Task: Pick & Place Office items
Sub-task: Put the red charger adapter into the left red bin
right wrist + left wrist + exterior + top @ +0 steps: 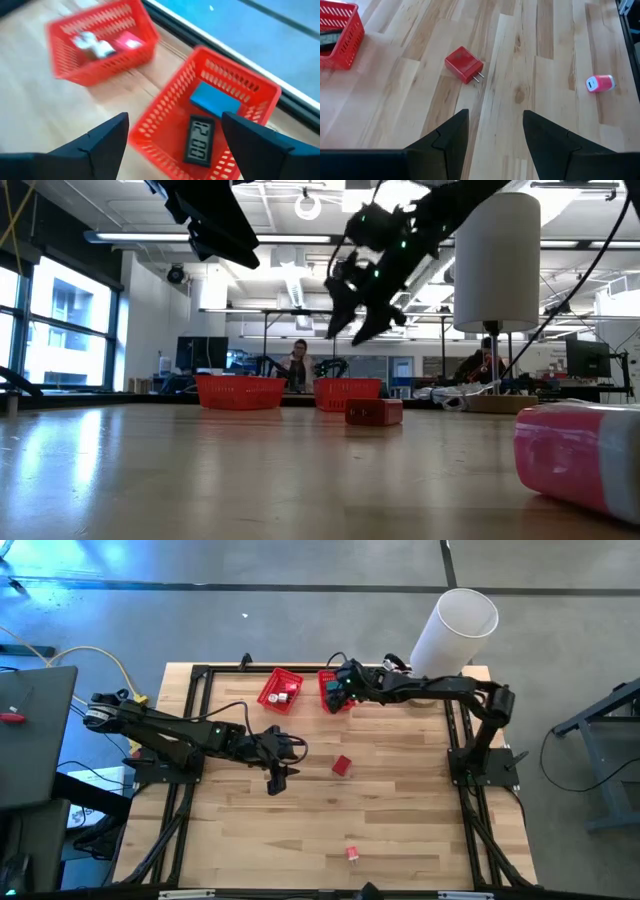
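Right now I have the right gripper [343, 690] hanging over the right basket [330, 700], fingers spread and empty; inside lie a blue block [214, 100] and a dark grey clock [199, 141], its digits perhaps "12:00". My left gripper [277, 777], also spread and empty, hovers near the red charger [463, 64]. That charger and a pink block [600, 83] remain on the table [400, 810]. The left basket [279, 690] holds some pieces.
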### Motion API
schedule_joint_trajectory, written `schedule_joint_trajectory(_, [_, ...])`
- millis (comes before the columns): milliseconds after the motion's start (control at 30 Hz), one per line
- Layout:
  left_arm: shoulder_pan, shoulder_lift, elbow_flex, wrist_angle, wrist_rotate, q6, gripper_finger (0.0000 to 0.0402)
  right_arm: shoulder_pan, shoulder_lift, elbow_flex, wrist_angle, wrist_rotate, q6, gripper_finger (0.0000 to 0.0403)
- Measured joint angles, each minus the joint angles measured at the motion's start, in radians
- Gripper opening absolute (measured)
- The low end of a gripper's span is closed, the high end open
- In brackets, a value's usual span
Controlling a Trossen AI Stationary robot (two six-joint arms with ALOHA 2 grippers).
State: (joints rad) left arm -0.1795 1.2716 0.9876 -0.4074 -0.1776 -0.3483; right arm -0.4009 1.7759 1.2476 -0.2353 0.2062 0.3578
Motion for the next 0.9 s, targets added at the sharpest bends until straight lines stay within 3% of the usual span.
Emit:
schedule_joint_trajectory(500, [0.0, 0.0, 0.0, 0.0, -0.002, 0.0, 0.0179, 0.221, -0.249, 0.002, -0.194, 0.002, -0.016, 0.0298])
schedule_joint_trajectory(900, [0.0, 0.023, 0.0, 0.02, -0.037, 0.056, 0.0179, 0.427, -0.29, 0.0, -0.53, 0.001, 0.235, 0.0298])
